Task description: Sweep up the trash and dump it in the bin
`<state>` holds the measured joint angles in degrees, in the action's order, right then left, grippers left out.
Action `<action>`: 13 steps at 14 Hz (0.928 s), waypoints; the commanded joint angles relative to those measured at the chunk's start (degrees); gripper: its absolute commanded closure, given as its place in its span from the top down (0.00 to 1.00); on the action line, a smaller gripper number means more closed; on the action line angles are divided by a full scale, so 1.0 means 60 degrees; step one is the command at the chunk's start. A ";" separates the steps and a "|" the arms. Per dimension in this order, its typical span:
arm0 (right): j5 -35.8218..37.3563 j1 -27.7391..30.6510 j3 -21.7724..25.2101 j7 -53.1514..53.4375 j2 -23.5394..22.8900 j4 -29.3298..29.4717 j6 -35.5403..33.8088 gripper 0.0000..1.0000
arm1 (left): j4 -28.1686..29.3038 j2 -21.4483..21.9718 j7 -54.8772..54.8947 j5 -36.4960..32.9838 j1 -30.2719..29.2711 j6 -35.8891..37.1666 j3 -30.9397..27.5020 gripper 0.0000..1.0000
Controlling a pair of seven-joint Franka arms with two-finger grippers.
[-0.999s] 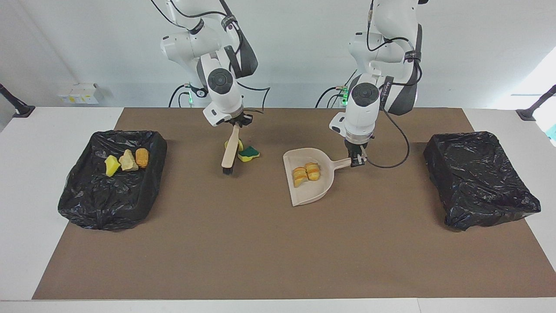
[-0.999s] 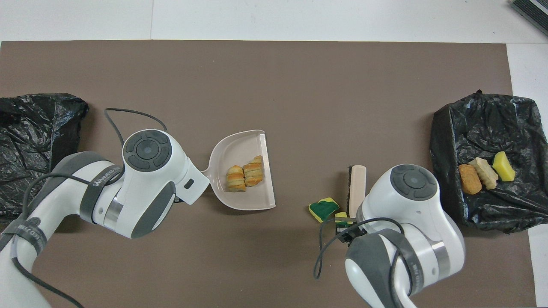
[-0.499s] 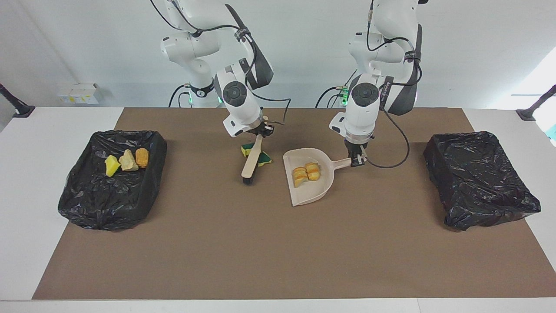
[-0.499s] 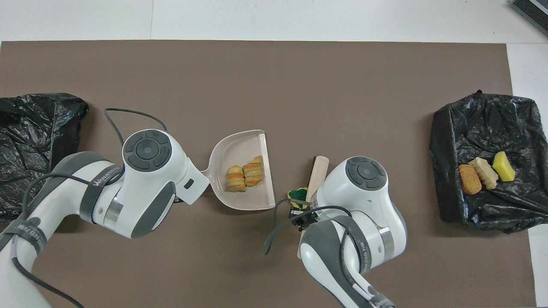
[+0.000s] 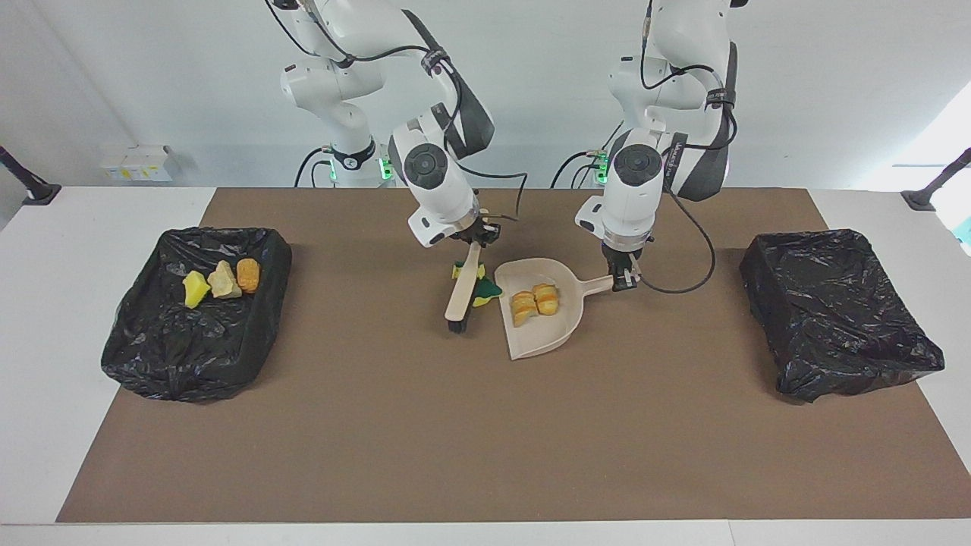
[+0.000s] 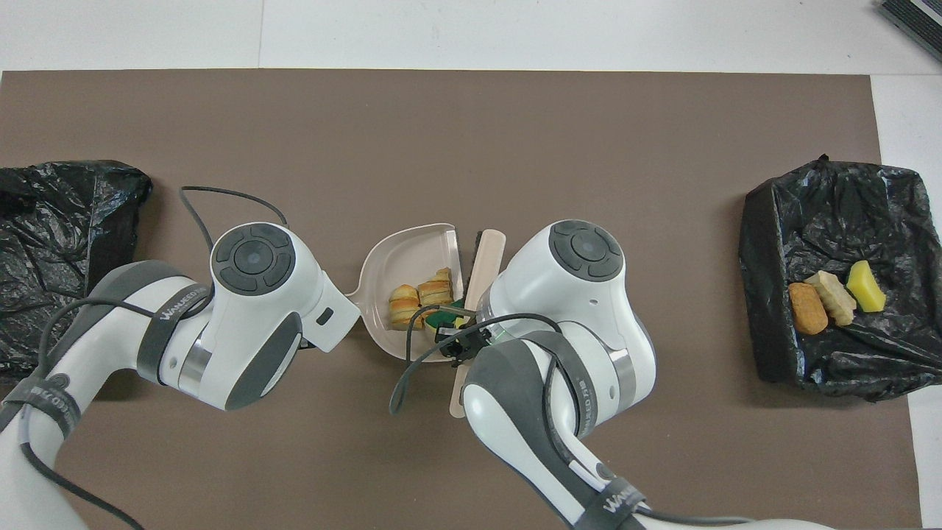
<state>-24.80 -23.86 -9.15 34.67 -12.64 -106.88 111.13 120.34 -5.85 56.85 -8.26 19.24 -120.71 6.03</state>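
Right gripper (image 5: 473, 241) clenched on the handle of a beige wooden hand brush with black bristles (image 5: 462, 292), at the middle of the brown table mat (image 5: 485, 425). Pressed between brush and pan mouth, two green-and-yellow sponge scraps (image 5: 481, 288), at nine o'clock of the beige plastic dustpan (image 5: 540, 337). Inside the pan, two orange-brown bread-like lumps (image 5: 535, 301). Left gripper (image 5: 623, 279) clamped on the dustpan's handle, at three o'clock of the pan. In the black-bagged bin (image 5: 197, 356) toward the right arm's end, three more scraps (image 5: 221, 281): yellow, pale crumbly, orange-brown. Toward the left arm's end, a second black-bagged bin (image 5: 834, 318).
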 commanded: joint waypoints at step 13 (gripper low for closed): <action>0.2271 0.1909 0.0060 -0.1895 0.0716 -0.1654 0.0154 0.00 | 0.0348 0.0257 0.0120 -0.0221 0.0118 -0.0112 -0.0067 0.00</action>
<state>-13.83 -13.61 -8.32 25.36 -9.50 -114.95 109.54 120.34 -5.84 56.93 -8.29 19.25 -120.71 6.04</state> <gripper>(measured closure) 0.744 0.678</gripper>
